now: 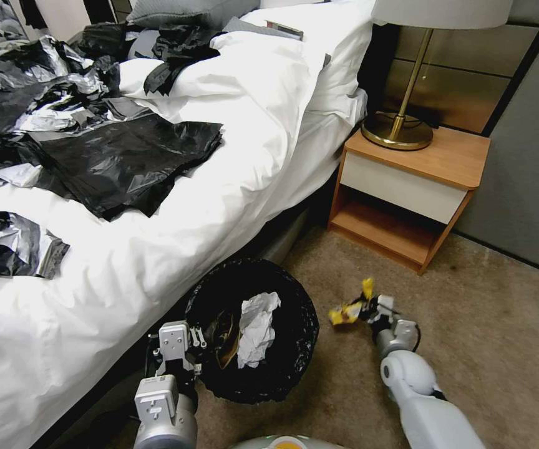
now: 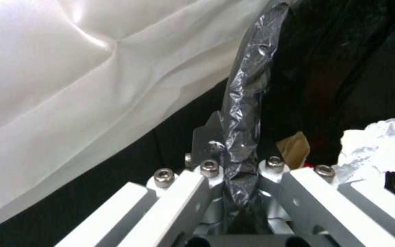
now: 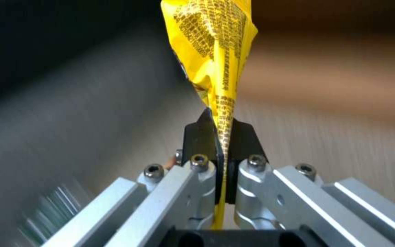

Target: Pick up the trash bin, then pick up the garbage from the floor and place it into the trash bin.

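Our right gripper (image 3: 223, 137) pinches the wrapper (image 3: 216, 51) between clenched jaws, beside the bin (image 1: 251, 337); our left gripper (image 2: 241, 154) clamps its rim.

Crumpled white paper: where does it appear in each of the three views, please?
Head view: crumpled white paper inside the trash bin, low centre.
Left wrist view: paper just beyond the left claw.
Right wrist view: not in it; the right claw pinches the yellow wrapper.
Shared landmark: the black liner, clamped by the left claw.
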You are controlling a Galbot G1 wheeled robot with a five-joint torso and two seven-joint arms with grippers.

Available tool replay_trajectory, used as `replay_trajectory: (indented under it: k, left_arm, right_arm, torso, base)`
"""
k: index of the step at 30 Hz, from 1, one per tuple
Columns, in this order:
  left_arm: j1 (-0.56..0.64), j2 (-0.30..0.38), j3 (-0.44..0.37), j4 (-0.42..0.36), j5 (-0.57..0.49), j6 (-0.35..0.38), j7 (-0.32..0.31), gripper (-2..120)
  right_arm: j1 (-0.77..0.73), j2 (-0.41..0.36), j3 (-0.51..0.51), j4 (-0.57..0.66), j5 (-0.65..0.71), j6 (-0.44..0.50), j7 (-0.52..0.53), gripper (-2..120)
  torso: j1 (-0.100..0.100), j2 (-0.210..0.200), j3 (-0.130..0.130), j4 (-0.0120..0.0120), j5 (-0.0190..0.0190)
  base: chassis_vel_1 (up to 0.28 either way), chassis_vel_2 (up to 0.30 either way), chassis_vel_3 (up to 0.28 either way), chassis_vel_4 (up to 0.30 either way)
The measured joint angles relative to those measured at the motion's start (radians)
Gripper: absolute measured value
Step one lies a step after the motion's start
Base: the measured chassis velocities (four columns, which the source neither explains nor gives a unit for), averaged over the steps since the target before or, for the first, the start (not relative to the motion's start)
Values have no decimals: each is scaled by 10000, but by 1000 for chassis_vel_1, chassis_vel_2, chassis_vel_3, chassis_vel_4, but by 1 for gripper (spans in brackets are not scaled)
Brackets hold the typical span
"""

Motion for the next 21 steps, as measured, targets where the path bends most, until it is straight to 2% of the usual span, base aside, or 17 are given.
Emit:
replay_trajectory:
  k: [3,4,6,7,9,11,13,15,17,18,21]
  left_arm:
    - [28,46,97,0,72,-11,8,0]
    - [28,46,97,0,72,-11,8,0]
    - [20,57,102,0,72,-11,17,0]
    - [5,58,95,1,48,-11,20,0]
    - [4,63,93,1,38,-11,21,0]
    - [-3,86,85,1,0,-11,22,0]
    - [-13,97,79,0,-31,-10,23,0]
    - [-60,138,50,5,-126,-9,18,0]
    - [-137,149,40,55,-196,-3,16,0]
    - [-137,149,40,55,-196,-3,16,0]
    - [-227,100,81,120,-241,18,14,0]
  right_arm:
    - [-430,-111,73,2577,-248,1142,-874,0]
    - [-430,-111,73,2577,-248,1142,-874,0]
    - [-590,-160,-40,3783,-298,1425,-1377,0]
    - [-782,-185,-321,5044,-297,1514,-1885,0]
    - [-859,-197,-484,5455,-320,1534,-2085,0]
    - [-1154,-249,-1025,6354,-845,1557,-2753,0]
    - [-1342,-302,-1279,6541,-1389,1571,-3038,0]
    - [-1767,-471,-2027,6552,-2668,1874,-3569,0]
    - [-2039,-586,-2650,6068,-3324,2066,-3697,0]
    - [-2039,-586,-2650,6068,-3324,2066,-3697,0]
    - [-2163,-574,-3174,5027,-3787,2199,-3698,0]
  torso:
    - [-1,0,-1,9,-3]
    - [-1,0,-1,9,-3]
    - [0,0,-1,8,-4]
    - [-1,1,-2,7,-5]
    - [0,0,-1,7,-5]
    - [-1,0,-2,8,-4]
    - [-1,1,-2,6,-2]
    - [0,0,-1,5,0]
    - [-1,0,-1,5,-2]
    - [-1,0,-1,5,-2]
    - [0,0,-1,6,0]
  base:
    - [0,0,0,0]
    - [0,0,0,0]
    - [0,0,0,0]
    - [0,0,0,0]
    - [0,0,0,0]
    - [0,0,0,0]
    - [0,0,0,0]
    - [0,0,0,0]
    - [0,0,0,0]
    - [0,0,0,0]
    - [0,0,0,0]
